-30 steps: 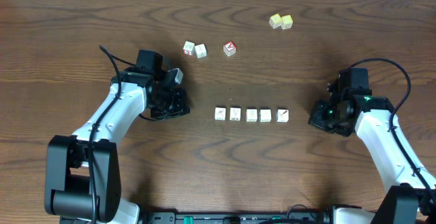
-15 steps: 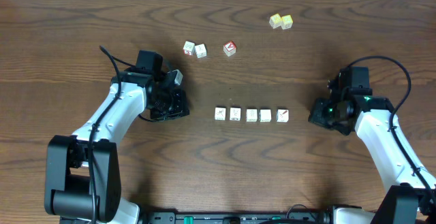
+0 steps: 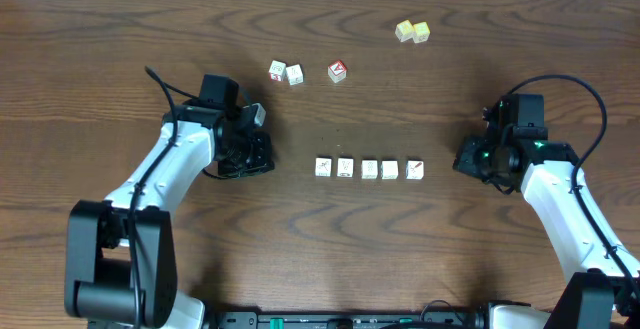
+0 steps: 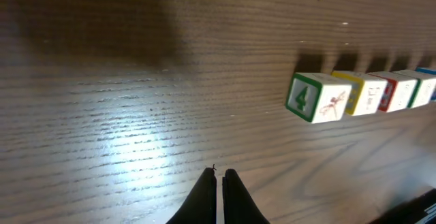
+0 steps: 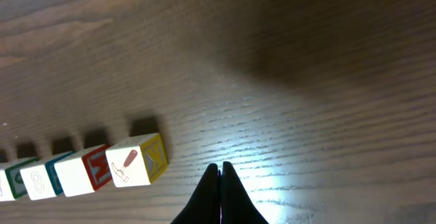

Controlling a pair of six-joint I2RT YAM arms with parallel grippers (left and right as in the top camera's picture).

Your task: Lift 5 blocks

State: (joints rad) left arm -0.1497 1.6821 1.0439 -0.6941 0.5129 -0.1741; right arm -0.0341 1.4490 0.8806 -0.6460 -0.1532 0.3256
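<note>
Looking down from above, the five blocks [image 3: 369, 169] sit in a straight row in the middle of the dark wooden counter [image 3: 360, 259], close side by side. The left pincer [image 3: 266, 157] lies off the row's left end and the right pincer [image 3: 462, 159] off its right end. Neither touches a block. Toward the far edge lie a pair of whitish cubes [image 3: 285, 72], a red-faced cube [image 3: 337, 70] and two pale yellow cubes [image 3: 412, 32]. In the left wrist view, the left pincer [image 4: 218, 178] has its fingers pressed together on nothing, tips over bare wood. The blocks [image 4: 317, 97] run off to the upper right, the nearest showing a green 4. In the right wrist view, the right pincer [image 5: 220, 171] is likewise closed and empty. The blocks [image 5: 136, 159] line up to its lower left, the nearest showing a small hammer drawing and a yellow side.
</note>
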